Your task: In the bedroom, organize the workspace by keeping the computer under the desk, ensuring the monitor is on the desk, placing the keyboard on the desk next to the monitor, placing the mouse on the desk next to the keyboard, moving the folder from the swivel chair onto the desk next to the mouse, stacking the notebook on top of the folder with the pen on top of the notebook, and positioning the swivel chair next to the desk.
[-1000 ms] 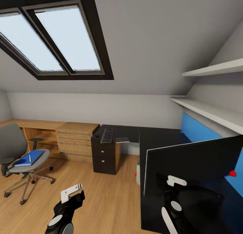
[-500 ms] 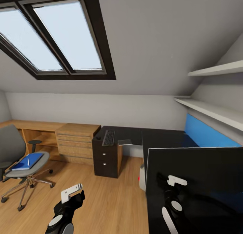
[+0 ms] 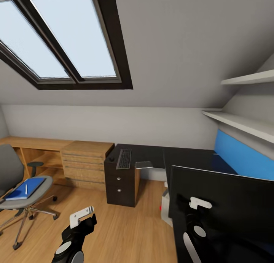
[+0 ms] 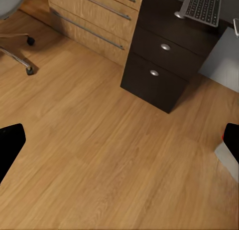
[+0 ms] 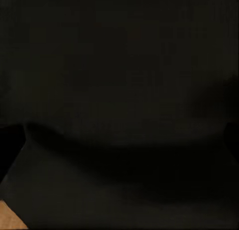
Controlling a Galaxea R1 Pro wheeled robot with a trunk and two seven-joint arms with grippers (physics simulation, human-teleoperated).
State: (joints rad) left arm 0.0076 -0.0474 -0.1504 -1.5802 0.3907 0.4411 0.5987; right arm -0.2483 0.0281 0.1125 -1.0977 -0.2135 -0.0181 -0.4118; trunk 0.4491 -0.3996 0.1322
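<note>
We are seeing the keyboard (image 3: 123, 159) lying on the black desk (image 3: 152, 156) and the monitor (image 3: 228, 209) close in front of us over the desk. The blue folder (image 3: 25, 188), pen on top, is sitting on the swivel chair (image 3: 17, 187) — not moved yet. Left gripper (image 4: 119, 140) jaws are standing wide apart, holding nothing; right gripper: cannot tell.

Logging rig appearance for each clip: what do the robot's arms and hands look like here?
Both arms are glossy black with rounded joints carrying grey-white oval caps. The left hand has a white angular bracket-like finger on a black body; the right hand shows a similar white bracket. The left hand's black fingertips appear in its wrist view. No cables or markings visible.
</note>
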